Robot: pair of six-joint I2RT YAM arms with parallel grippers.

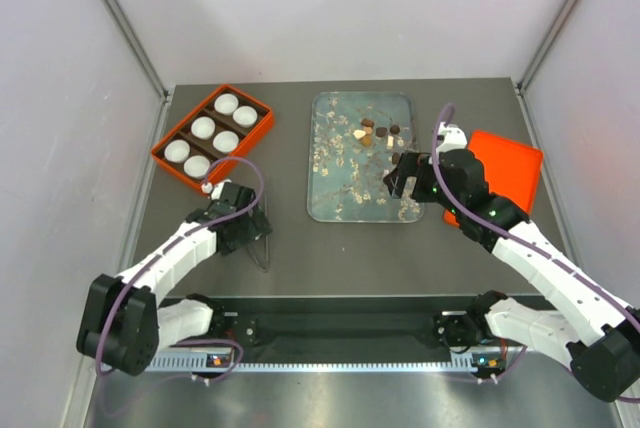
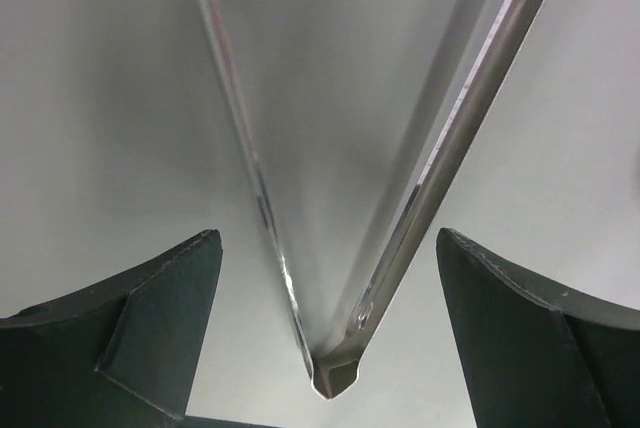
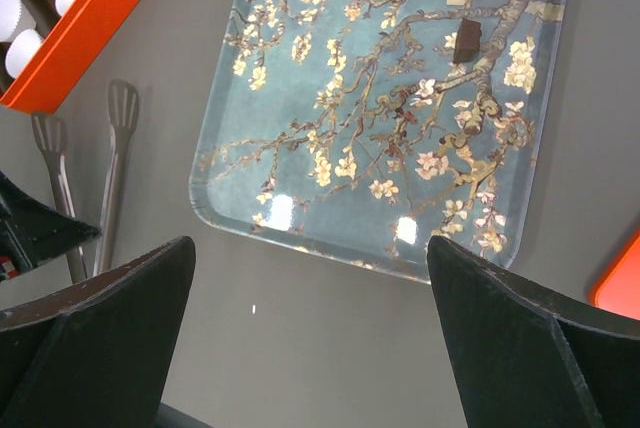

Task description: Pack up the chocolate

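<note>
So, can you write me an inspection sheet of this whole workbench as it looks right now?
Surface: dark grey tabletop, no spills seen.
Job's things: small brown, tan and cream chocolates clustered at the far end of the glassy blossom-print tray; orange divided box holding six white fluted paper cups, no chocolate seen in them; flat orange lid at the right; metal tongs lying on the table.
Clutter: nothing seen.
Hands: left hand open, straddling the tongs' joined end; right hand open above the tray's near edge, holding nothing.
Cables: purple cable looping along each arm.
Surroundings: pale enclosure walls on three sides.
</note>
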